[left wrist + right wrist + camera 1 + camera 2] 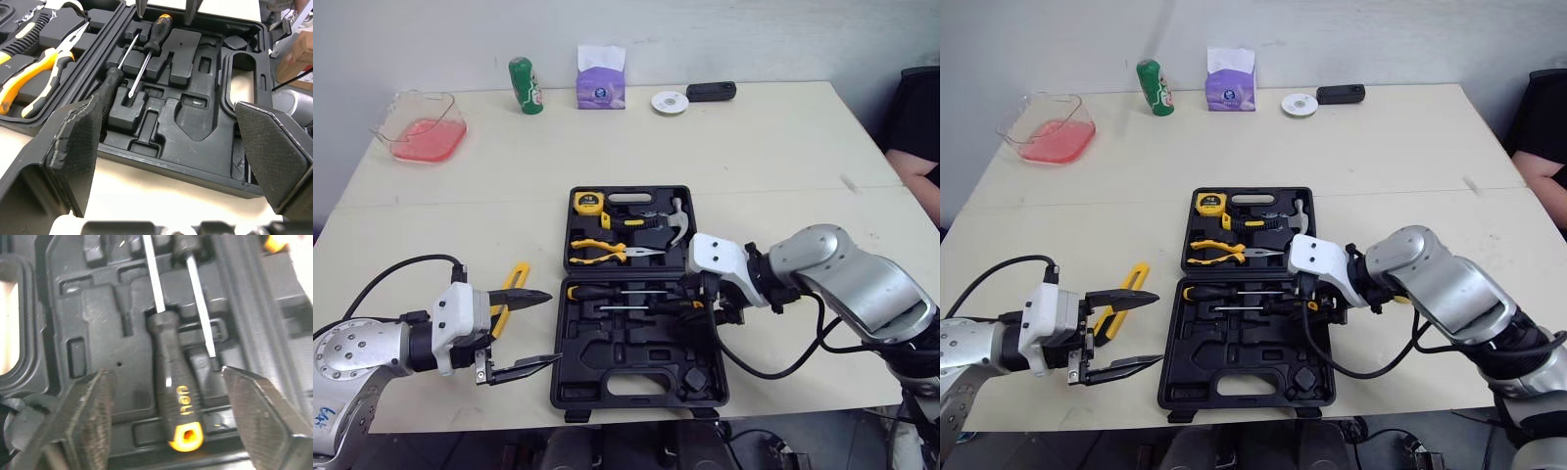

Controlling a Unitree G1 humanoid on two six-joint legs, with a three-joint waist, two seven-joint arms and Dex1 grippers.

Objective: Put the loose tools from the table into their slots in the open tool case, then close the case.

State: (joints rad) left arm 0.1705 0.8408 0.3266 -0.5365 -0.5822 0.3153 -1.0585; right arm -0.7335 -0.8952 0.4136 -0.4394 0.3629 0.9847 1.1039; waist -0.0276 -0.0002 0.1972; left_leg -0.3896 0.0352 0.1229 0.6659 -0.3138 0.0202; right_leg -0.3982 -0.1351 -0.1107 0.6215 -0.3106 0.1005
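The left gripper (553, 327) and right gripper (166, 377) both gape empty, and the loose yellow-handled tool (516, 279), on the table left of the open black plastic case (636, 392), looks stiff and light, best pinched across its handles.

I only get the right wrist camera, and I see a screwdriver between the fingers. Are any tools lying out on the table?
Observer: Yes, one yellow-handled tool lies on the table, left of the case.
Operator: Is the other hand holding it?
Observer: No. The left gripper is open next to it, holding nothing.
Operator: What else is in the case?
Observer: A tape measure, pliers and a hammer sit in the far half.
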